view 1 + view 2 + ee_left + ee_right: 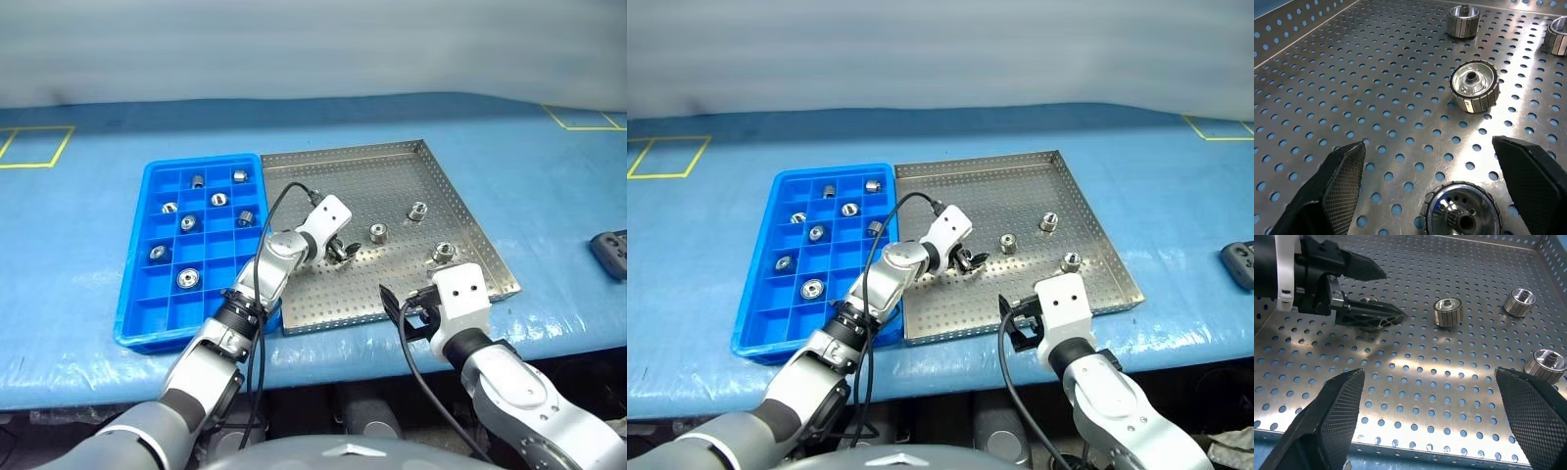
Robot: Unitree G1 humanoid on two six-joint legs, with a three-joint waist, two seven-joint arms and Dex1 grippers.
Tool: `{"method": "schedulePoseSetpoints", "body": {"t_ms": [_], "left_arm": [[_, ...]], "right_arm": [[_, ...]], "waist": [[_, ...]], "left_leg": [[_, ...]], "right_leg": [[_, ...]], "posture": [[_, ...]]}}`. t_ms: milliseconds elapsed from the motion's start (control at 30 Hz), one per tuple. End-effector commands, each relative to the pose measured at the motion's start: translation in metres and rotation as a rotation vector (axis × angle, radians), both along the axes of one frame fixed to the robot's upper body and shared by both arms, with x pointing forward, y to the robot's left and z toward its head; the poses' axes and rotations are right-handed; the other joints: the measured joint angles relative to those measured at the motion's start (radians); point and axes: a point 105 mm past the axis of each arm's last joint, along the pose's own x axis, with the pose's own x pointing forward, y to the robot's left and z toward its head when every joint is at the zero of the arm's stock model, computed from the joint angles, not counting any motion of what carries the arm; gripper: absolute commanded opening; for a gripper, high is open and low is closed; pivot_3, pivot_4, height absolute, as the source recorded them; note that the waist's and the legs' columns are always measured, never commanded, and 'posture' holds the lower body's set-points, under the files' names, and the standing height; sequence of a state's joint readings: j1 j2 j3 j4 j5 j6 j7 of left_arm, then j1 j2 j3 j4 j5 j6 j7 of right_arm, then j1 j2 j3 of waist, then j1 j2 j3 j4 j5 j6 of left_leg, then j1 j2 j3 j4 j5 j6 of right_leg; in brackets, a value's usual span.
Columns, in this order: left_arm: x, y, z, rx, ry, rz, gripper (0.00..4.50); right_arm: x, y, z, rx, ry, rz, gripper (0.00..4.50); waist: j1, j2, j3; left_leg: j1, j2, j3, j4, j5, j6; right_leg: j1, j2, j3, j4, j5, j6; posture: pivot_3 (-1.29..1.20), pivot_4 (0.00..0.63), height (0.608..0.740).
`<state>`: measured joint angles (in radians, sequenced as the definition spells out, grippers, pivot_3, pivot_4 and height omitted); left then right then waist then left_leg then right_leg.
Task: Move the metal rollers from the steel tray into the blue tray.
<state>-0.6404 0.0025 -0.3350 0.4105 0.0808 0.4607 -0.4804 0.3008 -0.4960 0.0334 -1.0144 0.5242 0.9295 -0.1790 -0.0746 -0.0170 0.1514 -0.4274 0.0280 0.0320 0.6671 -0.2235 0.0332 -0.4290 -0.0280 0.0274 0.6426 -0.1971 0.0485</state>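
The left claw (340, 249) hangs wide open straddling a roller (1462, 213) on the steel tray (323, 308), lined up to pinch it; eight sit in the blue tray (137, 328); the right claw (407, 308) waits wide, empty

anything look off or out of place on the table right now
Nothing stands out. The blue tray sits flush beside the steel tray, with rollers each in their own compartment. Four rollers remain on the steel tray, none spilled onto the table cover. The left gripper hovers open around one of them.
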Motion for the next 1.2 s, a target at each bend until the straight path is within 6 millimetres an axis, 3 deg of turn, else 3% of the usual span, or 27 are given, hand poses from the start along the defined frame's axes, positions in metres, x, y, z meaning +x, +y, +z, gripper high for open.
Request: {"method": "schedulePoseSetpoints", "body": {"t_ms": [33, 100, 333, 467, 533, 633, 733, 900, 1067, 1200], "left_arm": [[0.001, -0.002, 0.007, 0.03, -0.029, -0.016, 4.31], [-0.001, -0.002, 0.004, 0.048, -0.014, -0.031, 3.9], [-0.008, -0.003, -0.001, 0.083, 0.008, -0.088, 1.75], [-0.005, -0.008, 0.027, -0.038, -0.037, -0.083, 1.75], [-0.003, -0.009, 0.052, -0.168, -0.073, -0.067, 1.75], [-0.001, 0.007, 0.089, -0.33, -0.169, -0.012, 1.75], [-0.003, 0.031, 0.11, -0.403, -0.259, 0.05, 1.75], [-0.019, 0.077, 0.116, -0.352, -0.364, 0.117, 1.75], [-0.041, 0.12, 0.113, -0.269, -0.398, 0.217, 1.75], [-0.053, 0.166, 0.102, -0.195, -0.383, 0.422, 1.75]], "right_arm": [[-0.001, 0.003, 0.008, 0.002, -0.035, 0.009, 4.5], [-0.001, 0.003, 0.008, 0.004, -0.035, 0.007, 4.5], [-0.001, 0.003, 0.007, 0.009, -0.038, -0.002, 4.5], [0.0, 0.002, 0.008, 0.008, -0.042, -0.006, 4.5], [0.0, 0.003, 0.008, 0.005, -0.046, 0.003, 4.5], [0.005, 0.009, 0.012, 0.001, -0.059, 0.045, 4.5], [0.013, 0.015, 0.014, -0.012, -0.069, 0.103, 4.5], [0.033, 0.04, 0.02, -0.042, -0.087, 0.283, 4.5], [0.049, 0.073, 0.024, -0.076, -0.099, 0.497, 4.5], [0.052, 0.103, 0.025, -0.082, -0.106, 0.662, 4.5]], "waist": [[0.001, 0.0, 0.0], [0.001, 0.0, 0.0], [0.001, 0.0, 0.0], [0.001, 0.0, 0.0], [0.002, 0.0, 0.0], [0.002, 0.0, 0.0], [0.005, 0.0, 0.0], [0.02, 0.0, 0.0], [0.07, -0.002, 0.001], [0.113, -0.002, 0.001]], "left_leg": [[0.0, 0.0, 0.0, 0.0, 0.0, 0.0], [0.0, 0.0, 0.0, -0.001, 0.0, 0.0], [0.0, 0.001, 0.0, 0.0, 0.0, 0.0], [0.0, 0.001, 0.0, 0.0, 0.0, 0.0], [-0.001, 0.001, 0.0, 0.0, 0.0, 0.0], [-0.001, 0.001, 0.0, 0.0, 0.0, 0.0], [0.001, 0.001, 0.0, -0.001, 0.0, 0.0], [0.003, 0.0, 0.0, -0.001, 0.0, 0.0], [0.002, 0.001, 0.0, -0.001, 0.001, 0.0], [0.001, 0.001, -0.002, -0.002, 0.001, 0.0]], "right_leg": [[0.0, 0.0, 0.0, 0.0, 0.0, 0.0], [0.0, 0.0, 0.0, 0.0, 0.0, 0.0], [0.0, 0.0, 0.0, 0.0, 0.0, 0.0], [-0.001, 0.0, 0.0, 0.0, 0.0, 0.0], [-0.001, 0.0, 0.0, 0.0, 0.0, 0.0], [-0.001, 0.0, 0.0, 0.0, 0.0, 0.0], [0.0, 0.001, 0.0, 0.001, 0.0, 0.0], [0.001, 0.002, 0.0, 0.001, 0.0, -0.001], [0.001, 0.002, 0.0, 0.001, 0.001, -0.001], [0.001, 0.0, -0.002, -0.001, 0.0, -0.001]], "posture": [[-0.14, 0.15, 0.74], [-0.15, 0.15, 0.74], [-0.15, 0.15, 0.74], [-0.14, 0.15, 0.74], [-0.12, 0.15, 0.74], [-0.09, 0.15, 0.74], [-0.02, 0.15, 0.74], [0.07, 0.15, 0.74], [0.19, 0.15, 0.74], [0.24, 0.15, 0.74]]}}
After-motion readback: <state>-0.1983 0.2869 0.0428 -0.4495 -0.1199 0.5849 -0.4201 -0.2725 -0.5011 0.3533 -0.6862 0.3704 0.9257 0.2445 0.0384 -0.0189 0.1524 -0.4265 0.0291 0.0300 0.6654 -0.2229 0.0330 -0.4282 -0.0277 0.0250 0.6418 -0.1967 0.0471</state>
